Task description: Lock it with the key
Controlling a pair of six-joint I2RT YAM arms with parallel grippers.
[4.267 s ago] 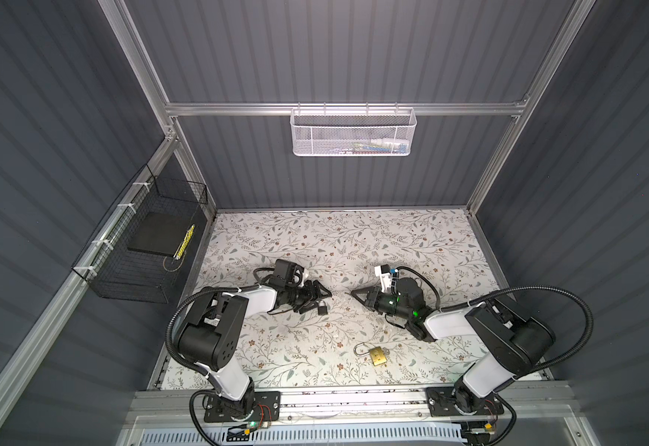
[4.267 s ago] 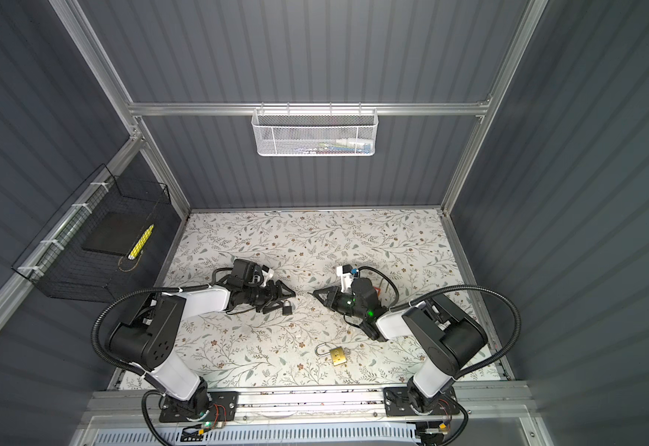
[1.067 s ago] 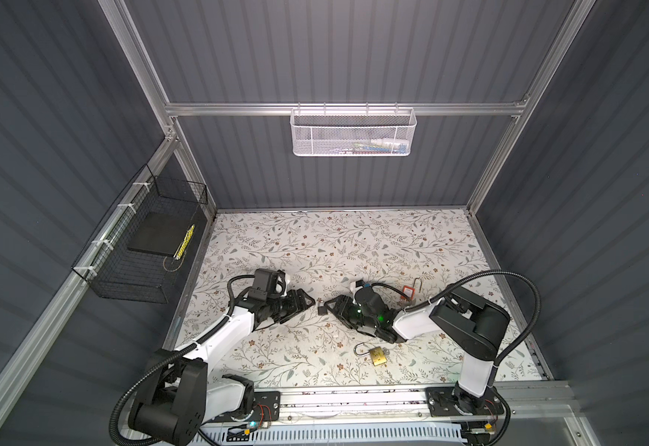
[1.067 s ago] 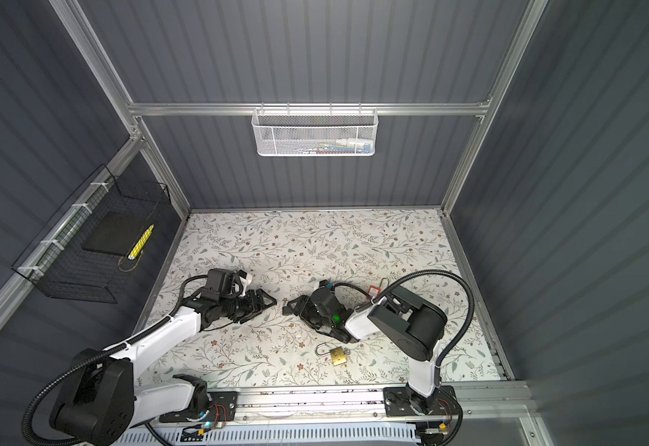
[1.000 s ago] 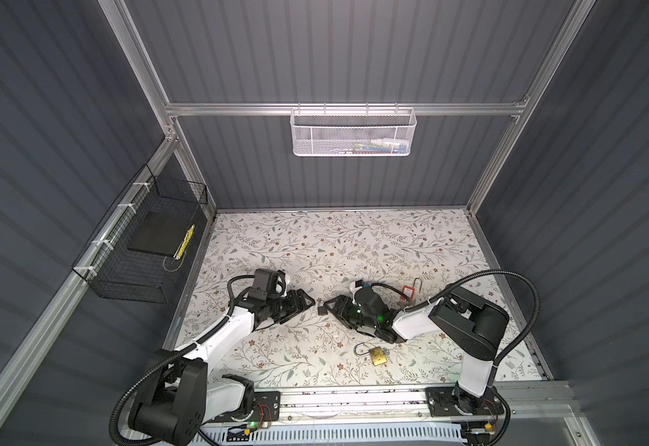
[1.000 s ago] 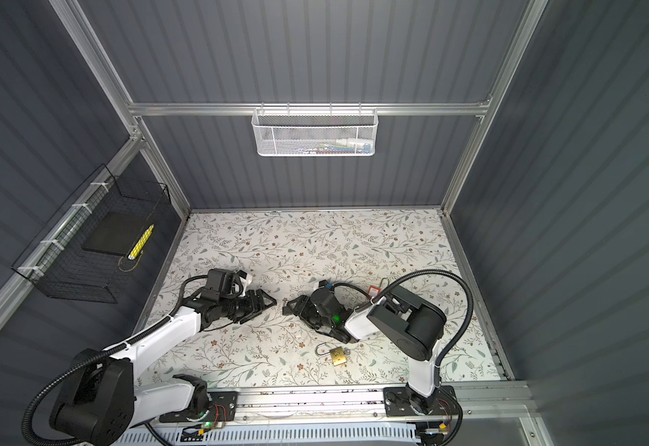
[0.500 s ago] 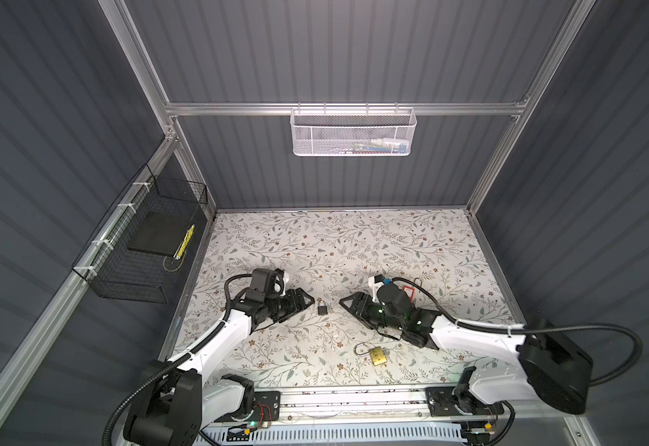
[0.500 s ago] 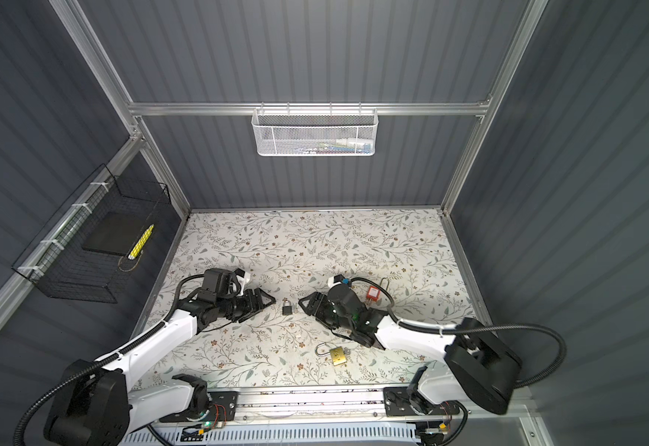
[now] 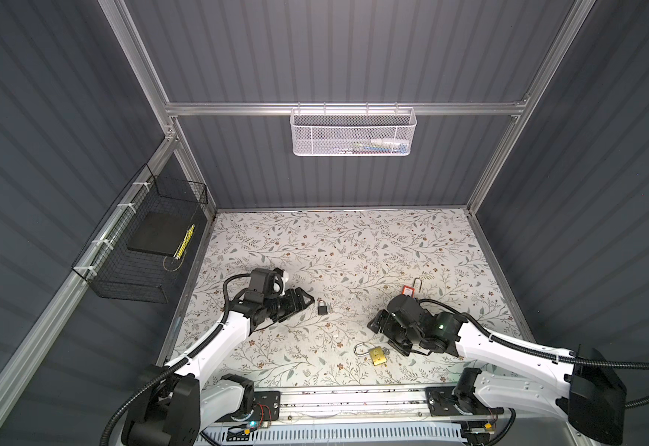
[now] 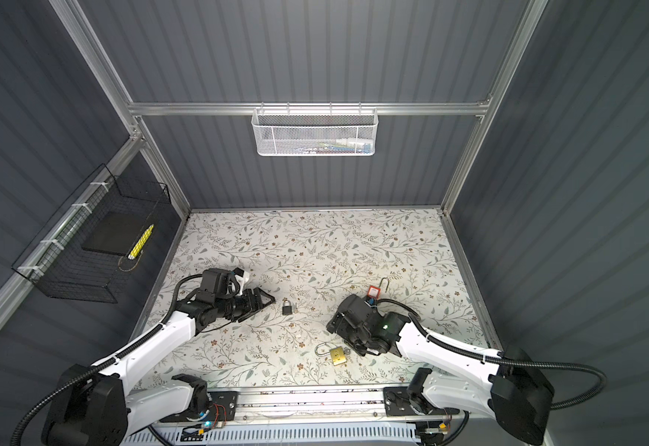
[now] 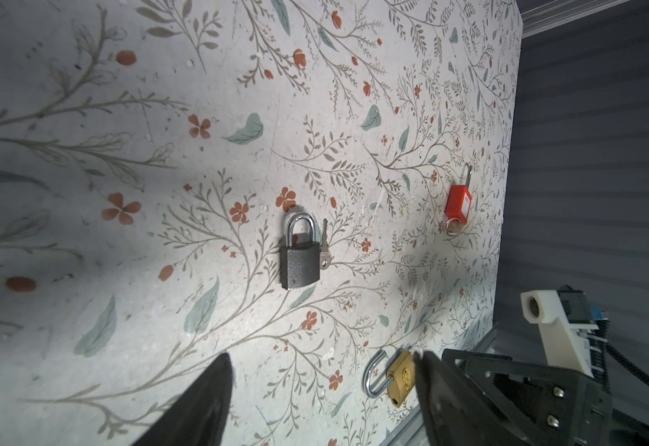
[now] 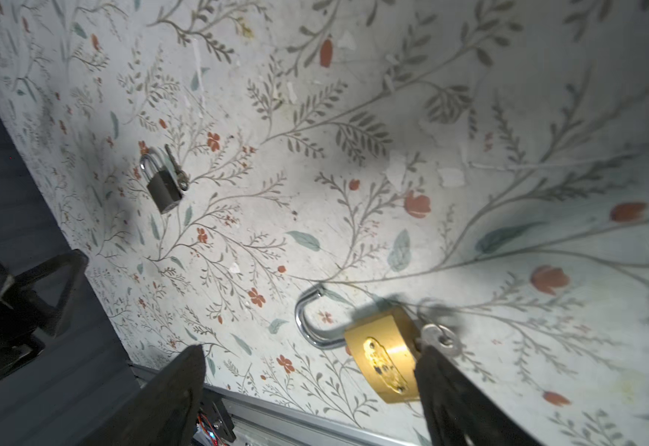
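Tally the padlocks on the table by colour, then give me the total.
Black padlock: 1
Brass padlock: 1
Red padlock: 1
Total: 3
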